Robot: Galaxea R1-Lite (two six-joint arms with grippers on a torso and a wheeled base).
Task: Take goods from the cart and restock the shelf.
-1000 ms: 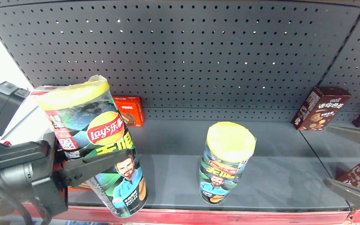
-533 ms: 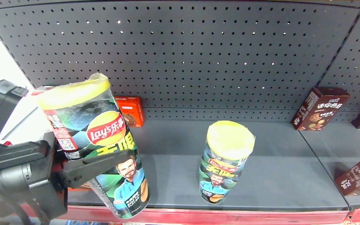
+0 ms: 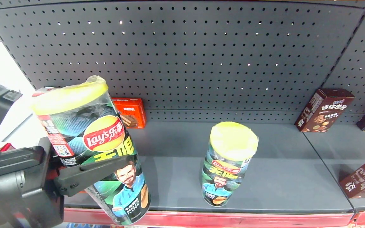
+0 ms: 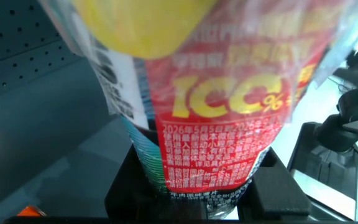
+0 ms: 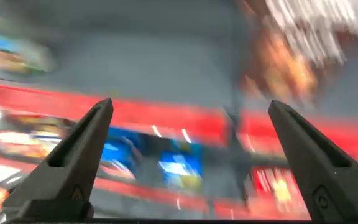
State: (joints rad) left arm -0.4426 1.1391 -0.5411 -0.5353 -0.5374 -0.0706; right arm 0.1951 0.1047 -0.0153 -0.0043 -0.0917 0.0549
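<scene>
My left gripper (image 3: 84,171) is shut on a tall chip can (image 3: 93,148) with a yellow lid, held tilted over the front left of the grey shelf (image 3: 280,177). From the left wrist camera that chip can (image 4: 210,118) looms close, red label facing me. A second chip can (image 3: 228,163) stands upright mid-shelf, to the right of the held one and apart from it. My right gripper (image 5: 191,149) is open with nothing between its fingers, in front of a blurred red strip and coloured goods.
A pegboard wall (image 3: 185,53) backs the shelf. An orange box (image 3: 131,111) sits at the back left. Brown boxes (image 3: 325,109) stand at the back right, another brown box (image 3: 364,179) lies at the right front. A red edge strip (image 3: 249,220) runs along the shelf front.
My right gripper's fingers have left the head view's right edge. The left gripper with the chip can has shifted slightly left and down. The standing can has not moved.
</scene>
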